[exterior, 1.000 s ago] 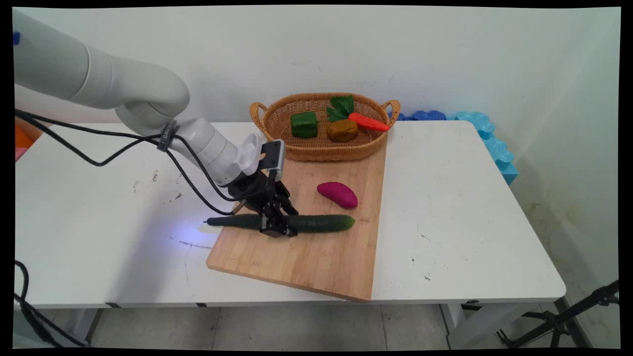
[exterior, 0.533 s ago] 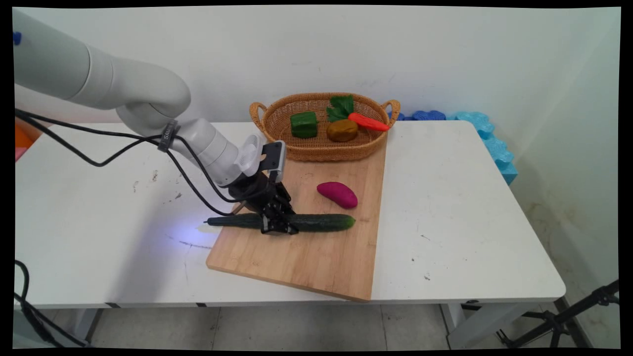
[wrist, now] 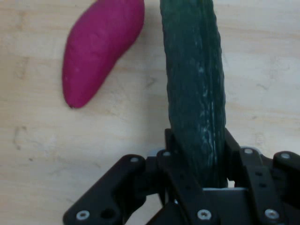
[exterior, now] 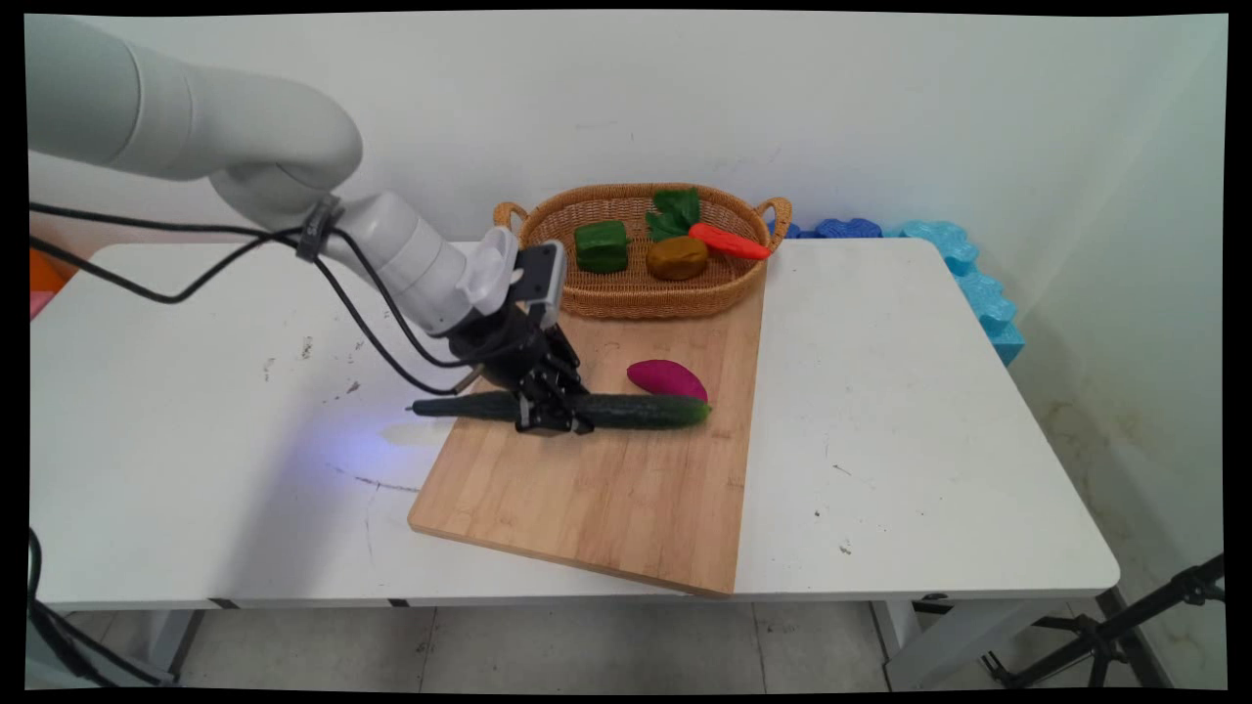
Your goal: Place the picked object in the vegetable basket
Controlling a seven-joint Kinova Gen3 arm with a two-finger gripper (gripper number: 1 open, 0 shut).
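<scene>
No readable writing on anything near me; the band on my wrist has lettering but it's too small to make out.

Arm comes in from upper left, forearm slanting down and right, wrist bent so my pincer point(exterior: 551, 422) points down at the board point(exterior: 606, 489). Cables hang off the forearm to the left.

Pincer is clamped on the cucumber point(exterior: 626, 411), gripping it a bit left of its middle. Cucumber sits level and lengthwise left to right, lifted clear of the board, stem end sticking out past the board's left edge over the bench point(exterior: 910, 411). In the hand view the cucumber point(wrist: 194, 93) runs straight up from between my fingers point(wrist: 180, 176), one on each side and touching it.

Purple sweet potato point(exterior: 668, 376) lies on the board just behind and right of the pincer, close behind the cucumber's right end; from the main view I can't tell a gap, but the hand view shows the sweet potato point(wrist: 101, 49) beside the cucumber, not touching.

Further back and right of me, a wicker basket point(exterior: 558, 249) sits at the board's far end, holding a green pepper point(exterior: 601, 244), a brown potato point(exterior: 677, 257) and a carrot point(exterior: 729, 242) with leafy top. Blue foam point(exterior: 963, 269) lies at the bench's far right corner, well apart.
</scene>
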